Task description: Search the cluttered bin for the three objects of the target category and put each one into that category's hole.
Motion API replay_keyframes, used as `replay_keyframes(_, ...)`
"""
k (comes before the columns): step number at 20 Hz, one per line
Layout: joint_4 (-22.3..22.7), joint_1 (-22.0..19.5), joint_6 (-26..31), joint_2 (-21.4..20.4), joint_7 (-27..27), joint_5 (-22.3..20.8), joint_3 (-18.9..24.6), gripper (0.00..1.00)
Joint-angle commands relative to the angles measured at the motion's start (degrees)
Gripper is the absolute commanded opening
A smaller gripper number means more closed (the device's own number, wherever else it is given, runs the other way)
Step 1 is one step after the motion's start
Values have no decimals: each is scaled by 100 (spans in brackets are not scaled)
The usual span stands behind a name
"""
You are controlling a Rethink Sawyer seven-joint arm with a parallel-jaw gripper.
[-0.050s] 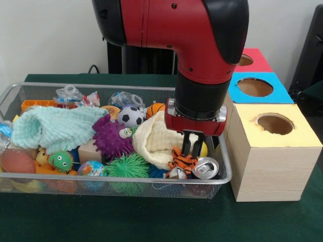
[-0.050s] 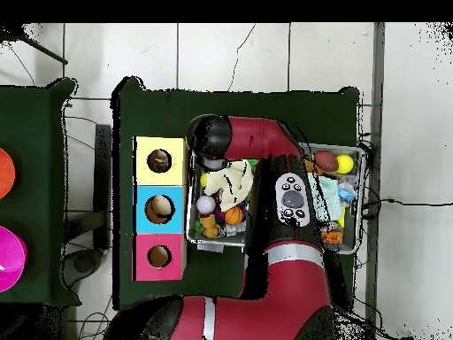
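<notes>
Low at the bin's [image 1: 10,96] right end, the gripper [image 1: 192,146] has its two dark fingers [image 1: 185,143] reaching down onto the tiger toy [image 1: 181,162]; whether they are pinching it or merely straddling it cannot be told, since the toy hides their tips. Which category is wanted is not stated, so taking the tiger as the target is a guess from where the arm points. It lies against the front right wall, touching the can [image 1: 205,167] on its right and the cream cloth [image 1: 156,138] behind. It looks soft and light, likely to squash and to sag from a narrow pinch, so the plump striped body is the better place to hold, not a limb. The can beside it is smooth and may roll or be dragged along. Counted from the front view: one tiger, one can, one cream cloth, one mint cloth [image 1: 55,128], one purple spiky ball [image 1: 108,138], two green spiky balls [image 1: 127,166], one football [image 1: 130,116], one basketball [image 1: 154,109]. Three boxes stand beside the bin, one hole each: yellow [image 1: 275,123], blue [image 1: 255,87], red [image 1: 245,60].
</notes>
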Motion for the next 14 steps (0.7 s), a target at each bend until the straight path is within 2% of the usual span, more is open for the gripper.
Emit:
replay_keyframes(1, -50, 4, 303, 206, -330, -139, 446, 100)
replay_keyframes(8, -2, -3, 285, 175, -304, -129, 451, 100)
replay_keyframes(14, -106, 4, 508, 151, -314, -94, 445, 100)
